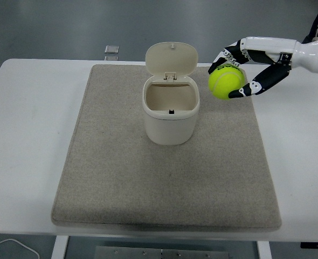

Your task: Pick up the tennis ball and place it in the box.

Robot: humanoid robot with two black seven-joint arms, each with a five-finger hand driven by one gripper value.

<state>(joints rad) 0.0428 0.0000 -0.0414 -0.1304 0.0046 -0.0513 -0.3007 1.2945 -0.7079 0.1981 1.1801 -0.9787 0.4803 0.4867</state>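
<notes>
Table: white, it spanned nearly the whole head view, its near edge at the bottom.
Mat: a grey-beige rectangle that lay flat on the table and covered most of its middle.
Box: a cream container with rounded corners that stood upright on the far half of the mat; its hinged lid was tipped up and back, and the inside looked empty.
Right hand: it reached in from the right edge on a white forearm, above the mat's far right part, its fingers wrapped around the ball.
Tennis ball: yellow-green, held clear of the mat in that hand, just right of the box's rim.
Small object: a pale square thing just past the table's far edge, too small to identify.
</notes>
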